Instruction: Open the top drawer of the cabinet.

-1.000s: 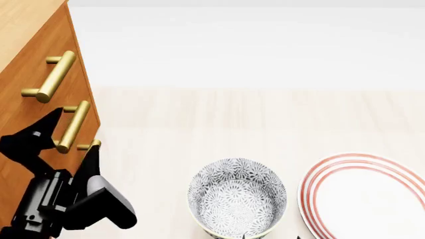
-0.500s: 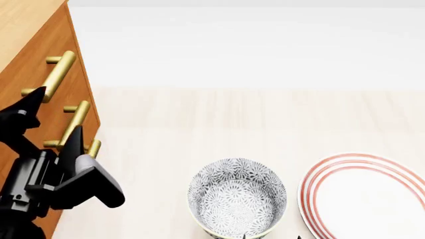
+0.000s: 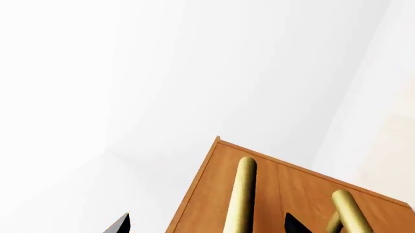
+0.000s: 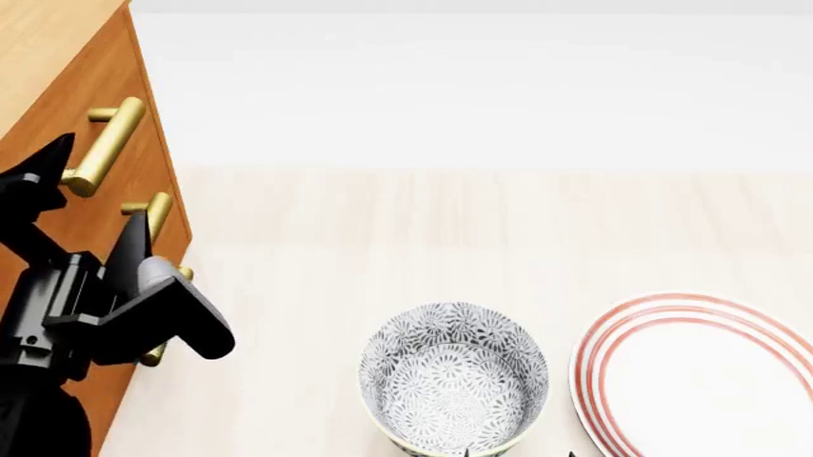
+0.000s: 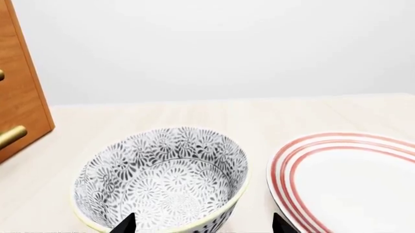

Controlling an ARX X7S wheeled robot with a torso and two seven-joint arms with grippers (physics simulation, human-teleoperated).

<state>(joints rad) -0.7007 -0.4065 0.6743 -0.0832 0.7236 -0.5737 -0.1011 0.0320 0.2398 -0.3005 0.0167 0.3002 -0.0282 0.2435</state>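
- Now the left gripper (image 4: 91, 190) sits higher against the cabinet (image 4: 57, 57) than it did a second ago: back then its fingers flanked the second handle down, half a second ago they were partway up, and at this moment the tips reach the level of the top drawer (image 4: 76, 124).
- Its fingers are spread wide. One tip (image 4: 51, 157) lies just beside the near end of the top handle (image 4: 105, 143); the other (image 4: 131, 228) stands by the second handle (image 4: 155, 211), so the jaws straddle the face between the two bars rather than enclosing the top one.
- The left wrist view agrees: the top handle (image 3: 241, 194) runs up between the two dark fingertips, with the cabinet's upper edge just beyond it and nothing pinched.
- The top drawer looks fully shut, its front flush with the fronts below; nothing has been pulled yet.
- My reading is that the climb was the approach step. The gripper needs a little more rise and a push inward before closing round the bar.
- The right gripper (image 5: 201, 224) hangs apart from all this, over the patterned bowl (image 5: 162, 179) beside the red-ringed plate (image 5: 350, 184), fingertips set well apart and holding nothing.
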